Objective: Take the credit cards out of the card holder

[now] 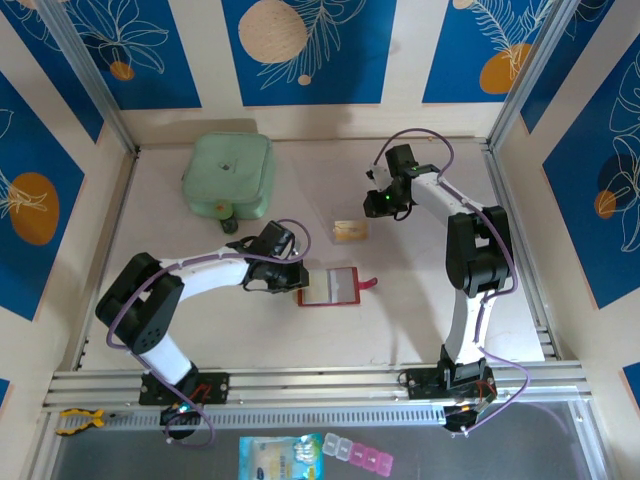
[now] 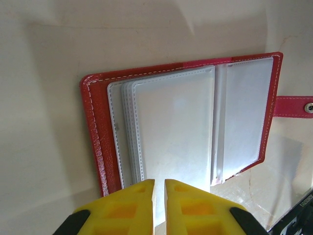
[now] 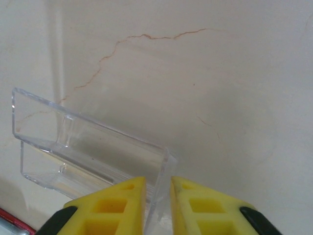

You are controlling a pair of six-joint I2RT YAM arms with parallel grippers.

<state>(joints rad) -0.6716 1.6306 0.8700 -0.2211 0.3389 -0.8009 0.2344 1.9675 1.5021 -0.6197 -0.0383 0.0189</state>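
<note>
The left hand [image 2: 159,190] has its yellow fingers almost together. The near edge of the card holder [image 2: 98,127] goes down into the thin gap, so it looks pinched there. The card holder lies open and flat on the counter [image 2: 44,58], in the middle between the two arms, with its red cover down and its grey pockets [image 2: 176,132] up. Its little snap tab [image 2: 293,105] sticks out at one side. The pockets look pale and plain (I cannot tell if one of the credit cards hides inside).

The right hand [image 3: 157,188] is away from the card holder, over by a clear plastic piece [image 3: 88,142]. Its fingers are close together, and one end of the clear piece lines up with the gap. I cannot tell if it grips the piece or just hangs above it.

I think the step now is holding the card holder in place so a card can be pulled out. Next, the right hand should come over to the open pockets. It needs to find a card's edge, nip it, and slide it out flat while the left hand holds firm.
</note>
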